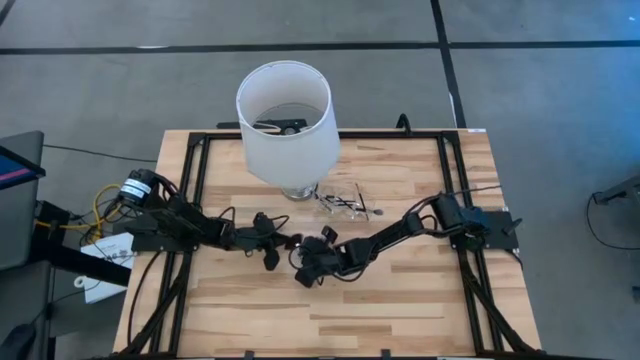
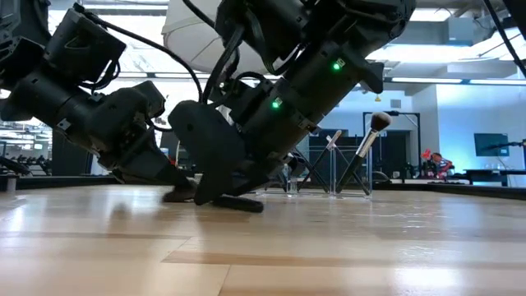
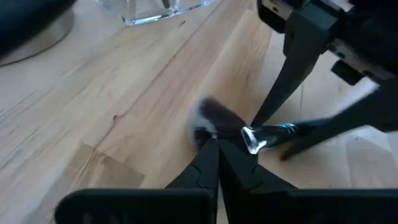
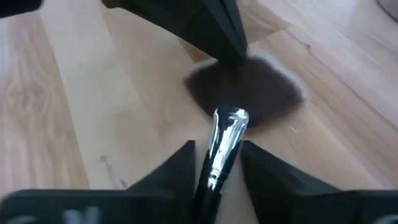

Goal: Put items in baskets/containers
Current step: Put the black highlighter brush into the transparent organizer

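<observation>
A makeup brush with a silvery ferrule (image 4: 225, 134) and a spread dark bristle head (image 4: 252, 87) lies flat on the wood table between both grippers. My right gripper (image 4: 217, 158) is open and comes from the table's right. Its fingers stand on either side of the handle just behind the ferrule; whether they touch it does not show. My left gripper (image 3: 217, 144) is shut and reaches in from the left onto the bristle head (image 3: 211, 115). More brushes (image 1: 345, 205) lean in the clear tray (image 2: 345, 177) beside the white cylinder. My left gripper has its shut fingertips (image 4: 233, 50) on the far edge of the brush's dark bristle head (image 4: 242, 71), coming down at a slant from the table's left. The head lies spread flat on the table under them.
The tall white cylinder (image 1: 285, 125) stands on a round base at the table's far middle, just behind the grippers. A black frame (image 1: 200, 150) runs along the table's edges. Bare wood (image 1: 330, 320) lies toward the near edge.
</observation>
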### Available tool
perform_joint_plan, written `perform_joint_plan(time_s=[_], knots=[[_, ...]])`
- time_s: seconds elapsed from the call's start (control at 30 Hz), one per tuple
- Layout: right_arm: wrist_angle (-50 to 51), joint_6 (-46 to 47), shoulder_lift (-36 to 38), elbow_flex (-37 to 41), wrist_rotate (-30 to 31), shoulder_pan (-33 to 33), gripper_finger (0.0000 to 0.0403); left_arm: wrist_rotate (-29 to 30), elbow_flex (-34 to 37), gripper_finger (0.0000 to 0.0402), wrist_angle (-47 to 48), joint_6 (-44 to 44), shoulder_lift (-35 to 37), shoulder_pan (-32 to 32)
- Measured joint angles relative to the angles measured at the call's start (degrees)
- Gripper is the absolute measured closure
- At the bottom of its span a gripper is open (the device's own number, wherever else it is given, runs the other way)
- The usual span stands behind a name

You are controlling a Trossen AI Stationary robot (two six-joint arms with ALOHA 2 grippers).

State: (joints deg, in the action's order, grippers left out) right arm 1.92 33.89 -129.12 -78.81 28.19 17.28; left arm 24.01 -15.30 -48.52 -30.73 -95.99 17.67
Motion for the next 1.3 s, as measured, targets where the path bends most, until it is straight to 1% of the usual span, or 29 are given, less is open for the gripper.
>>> perform_joint_plan(time_s=[0.13, 0.17, 0.23, 0.37, 0.43, 0.53, 0.6, 0.67, 0.77, 0.9, 0.93, 1.0, 1.07, 1.17, 1.23, 1.3], knots=[[1.0, 0.3, -0.2, 0.1, -0.2, -0.1, 0.0361, -0.1, -0.1, 0.0386, 0.0, 0.7, 1.0, 0.0], [1.1, 0.3, -0.2, 0.1, -0.2, -0.1, 0.0367, -0.1, 0.0, 0.0379, 0.0, 1.4, 1.7, 0.0], [1.5, 0.3, -0.2, 0.1, -0.3, -0.1, 0.0367, -0.1, 0.2, 0.0363, 0.1, 3.4, 3.5, 0.0], [2.9, -0.2, 1.0, 0.1, 1.0, 0.2, 0.0360, -0.5, 0.9, 0.0325, 0.0, 3.8, 8.7, 0.0], [6.4, -0.6, 3.0, 0.4, 2.0, 0.6, 0.0359, -0.5, 1.6, 0.0310, 0.1, 3.9, 11.7, 0.0], [12.9, -0.9, 7.9, 0.8, 5.2, 1.6, 0.0363, -0.5, 2.5, 0.0296, 0.0, 4.0, 16.0, 0.0], [17.5, -0.9, 13.3, 0.6, 10.0, 3.0, 0.0363, -0.5, 3.0, 0.0293, 0.0, 5.2, 18.1, 0.0], [21.1, -0.9, 18.2, 0.4, 16.7, 4.8, 0.0363, -0.5, 3.6, 0.0293, 0.0, 6.0, 20.0, 0.0], [23.8, -3.8, 24.1, 0.5, 25.9, 7.9, 0.0363, -0.5, 4.2, 0.0295, 0.1, 6.4, 21.8, 0.0], [25.9, -7.2, 29.1, 0.8, 38.7, 12.2, 0.0363, -1.8, 4.2, 0.0294, 0.0, 6.3, 22.2, 0.1], [27.3, -6.7, 29.9, 1.9, 41.1, 13.0, 0.0363, -2.1, 4.2, 0.0294, 0.0, 6.3, 22.2, 0.2], [29.8, -2.4, 31.3, 5.4, 45.6, 14.3, 0.0363, -3.0, 4.2, 0.0294, 0.0, 6.3, 22.2, 0.3], [33.2, 4.0, 33.5, 9.8, 48.4, 14.7, 0.0363, -3.2, 4.2, 0.0294, 0.0, 6.3, 22.2, 0.3], [34.7, 14.0, 37.6, 16.5, 50.1, 14.0, 0.0363, -3.3, 4.2, 0.0294, -0.6, 6.4, 22.2, 0.3], [33.5, 17.9, 40.0, 20.8, 50.2, 13.0, 0.0363, -3.2, 4.2, 0.0294, -1.1, 6.5, 22.2, 0.3], [30.8, 19.1, 42.2, 24.5, 50.2, 11.9, 0.0363, -3.1, 4.2, 0.0294, -1.7, 6.5, 22.2, 0.2]])
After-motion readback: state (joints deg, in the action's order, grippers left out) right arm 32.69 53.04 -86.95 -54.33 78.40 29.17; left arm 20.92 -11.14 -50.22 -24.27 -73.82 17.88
